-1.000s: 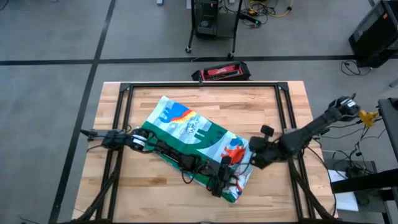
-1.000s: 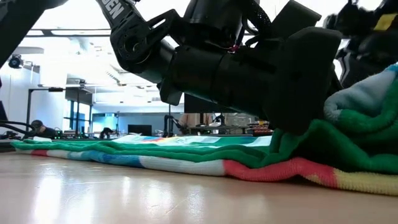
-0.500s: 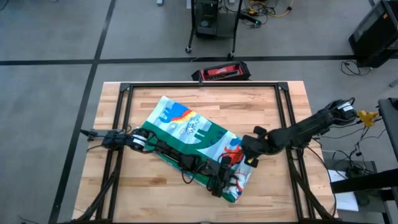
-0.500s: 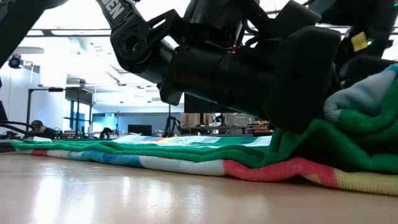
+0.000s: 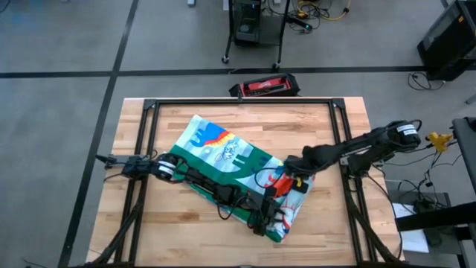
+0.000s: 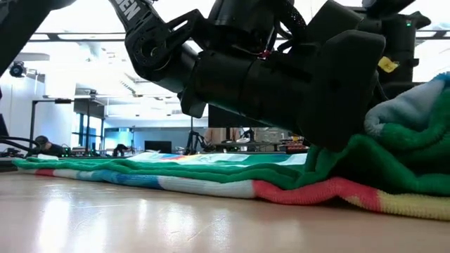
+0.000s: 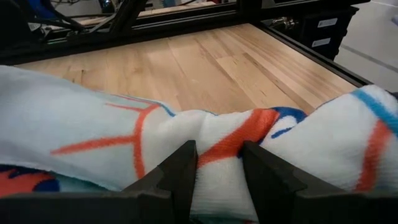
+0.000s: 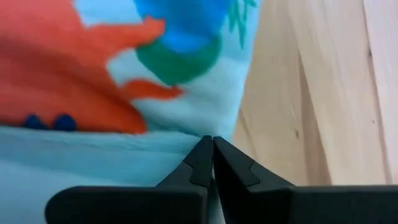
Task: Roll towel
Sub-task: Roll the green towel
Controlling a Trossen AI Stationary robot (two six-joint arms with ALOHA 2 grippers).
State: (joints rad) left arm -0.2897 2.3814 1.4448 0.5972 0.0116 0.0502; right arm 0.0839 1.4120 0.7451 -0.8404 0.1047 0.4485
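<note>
Towel (image 5: 223, 160): lies slantwise across the middle of the counter (image 5: 178, 231), printed side up, its green border showing along the edges; the end nearest the right pincer is bunched and raised off the wood.
Left pincer (image 5: 269, 216): sits on the bunched end of the towel, arm stretched along the towel's near edge; in the left wrist view its two fingers (image 7: 177, 174) pinch a fold of white cloth with orange and blue print between them.
Right pincer (image 5: 291, 181): reaches in from the counter's right side to the towel's far right edge, just beside the left pincer; in the right wrist view its fingertips (image 8: 202, 158) are pressed together, tips at the towel's pale blue edge beside bare wood.
Low view: a dark arm housing (image 6: 281, 77) fills the frame above the towel's green and red hem (image 6: 211, 184).
</note>
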